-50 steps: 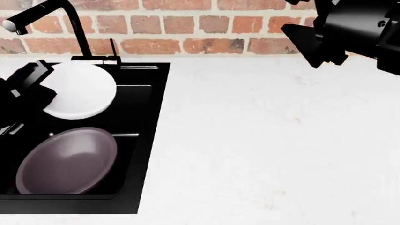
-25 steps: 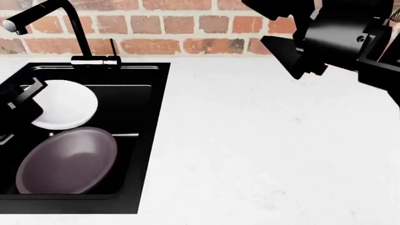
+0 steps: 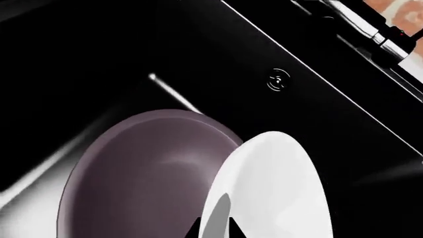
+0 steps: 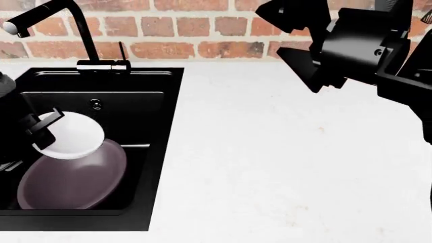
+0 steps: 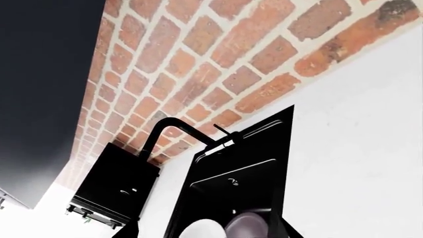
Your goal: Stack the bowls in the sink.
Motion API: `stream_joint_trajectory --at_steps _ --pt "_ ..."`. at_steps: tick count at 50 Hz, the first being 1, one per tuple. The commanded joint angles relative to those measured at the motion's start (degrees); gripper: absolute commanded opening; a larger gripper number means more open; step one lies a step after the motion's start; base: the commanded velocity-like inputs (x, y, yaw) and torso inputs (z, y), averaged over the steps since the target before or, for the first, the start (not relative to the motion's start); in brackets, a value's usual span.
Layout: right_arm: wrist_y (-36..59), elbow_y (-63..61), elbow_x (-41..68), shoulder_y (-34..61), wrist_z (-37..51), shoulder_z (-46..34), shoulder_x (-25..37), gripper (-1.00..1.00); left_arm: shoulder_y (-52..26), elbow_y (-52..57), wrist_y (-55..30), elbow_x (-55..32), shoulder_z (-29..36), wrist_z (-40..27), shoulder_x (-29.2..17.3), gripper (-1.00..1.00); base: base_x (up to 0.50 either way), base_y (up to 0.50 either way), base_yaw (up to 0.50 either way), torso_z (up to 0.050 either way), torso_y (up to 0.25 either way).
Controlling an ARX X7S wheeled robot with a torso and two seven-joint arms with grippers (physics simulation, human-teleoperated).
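The left gripper [image 4: 42, 132] clamps the near-left rim of the white bowl [image 4: 73, 135], holding it inside the sink [image 4: 169, 126]. The bowl extends away from the fingers toward the faucet [image 4: 81, 30] side and overlaps the far rim of the purple bowl [image 4: 74, 179], which sits in the basin just below and in front of the gripper. From the head view I cannot tell whether the two bowls touch. In the left wrist view the white bowl [image 3: 274, 188] sits tilted over the edge of the purple bowl [image 3: 142, 173], with a dark fingertip [image 3: 197, 230] showing at its rim and the overflow fitting [image 3: 278, 81] on the basin wall beyond.

The right gripper [image 4: 287, 35] hangs high over the counter [image 4: 290, 162], well apart from the sink, near the brick wall [image 4: 202, 25]. Its fingers are spread with nothing between them. Its wrist camera looks back at the faucet [image 5: 178, 134], the sink [image 5: 258, 163] and both bowls far off.
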Motion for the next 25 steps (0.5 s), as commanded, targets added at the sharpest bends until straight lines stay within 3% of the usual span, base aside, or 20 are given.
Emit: stream_joint_trajectory --at_steps 1,23,24,25 --pt "-0.18 -0.11 -0.24 -0.43 -0.13 -0.24 0.04 1.00 -2.20 -4.18 -4.84 2.42 3.14 0.61 1.61 -1.00 0.00 0.00 0.00 0.000 0.010" --pt "-0.25 0.42 -0.65 -0.84 -0.87 -0.12 0.97 1.00 -4.25 -7.63 -9.71 5.90 6.70 -0.32 2.68 -1.00 0.00 0.00 0.00 0.000 0.000" --pt "-0.26 0.43 -0.69 -0.86 -0.92 -0.12 0.99 1.00 -4.33 -7.86 -9.78 5.94 6.77 -0.28 2.83 1.00 0.00 0.00 0.00 0.000 0.000" --pt "-0.28 0.46 -0.76 -0.93 -0.99 -0.12 1.01 1.00 -4.43 -8.12 -9.87 5.99 6.84 -0.23 2.99 1.00 0.00 0.00 0.00 0.000 0.000"
